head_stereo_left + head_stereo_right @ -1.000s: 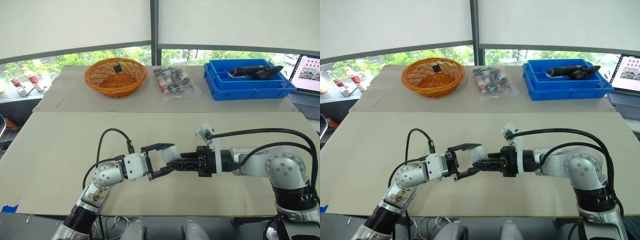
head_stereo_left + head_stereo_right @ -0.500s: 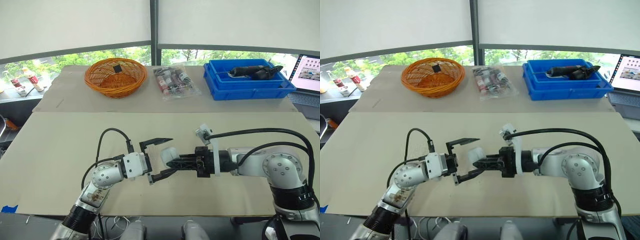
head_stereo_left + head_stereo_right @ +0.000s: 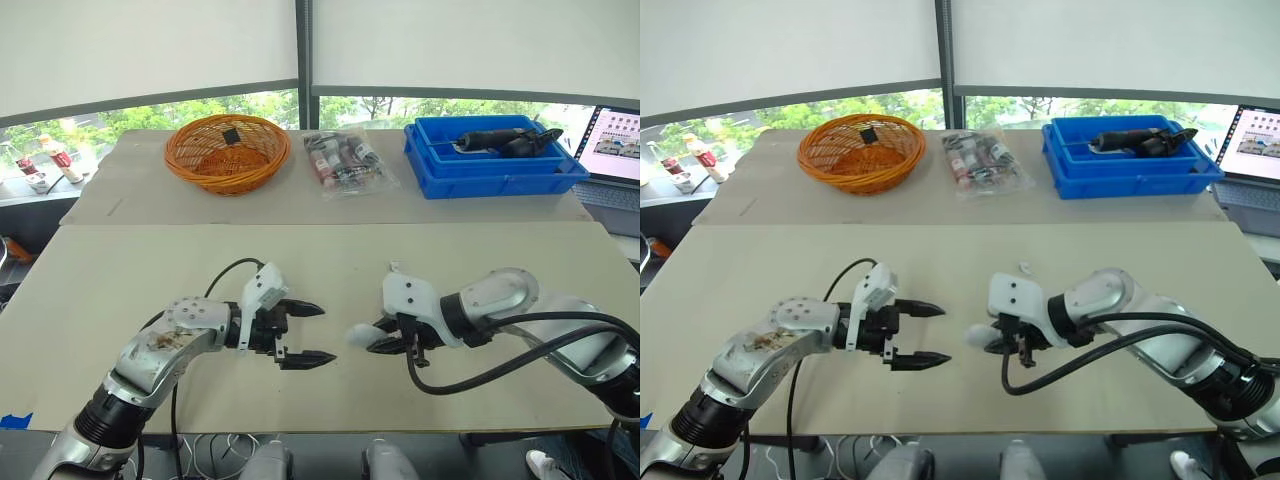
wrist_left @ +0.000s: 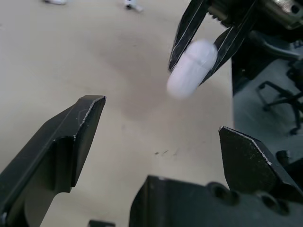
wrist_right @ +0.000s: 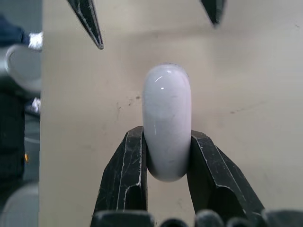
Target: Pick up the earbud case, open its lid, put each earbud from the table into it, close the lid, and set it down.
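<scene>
The case is off the tabletop, pinched at one end between the two fingers of the right tool, which is clamped firmly on its sides. It hangs low over the near middle of the tabletop, between the two arms. The left tool faces it with fingers spread wide, holding nothing, its tips near the case but clear of it. Pick-up looks done, and opening the lid seems the step in hand: no open gap shows on the case, so the lid is probably shut. The case's long axis runs in line with the right tool's fingers, roughly level, and its free rounded end points toward the robot's left, straight into the gap of the left tool. The next move likely calls for the left tool to come in along that axis and take the free end, while the right grip holds steady; which end carries the lid cannot be told. A small white piece, likely an earbud, lies on the tabletop beyond the right arm.
</scene>
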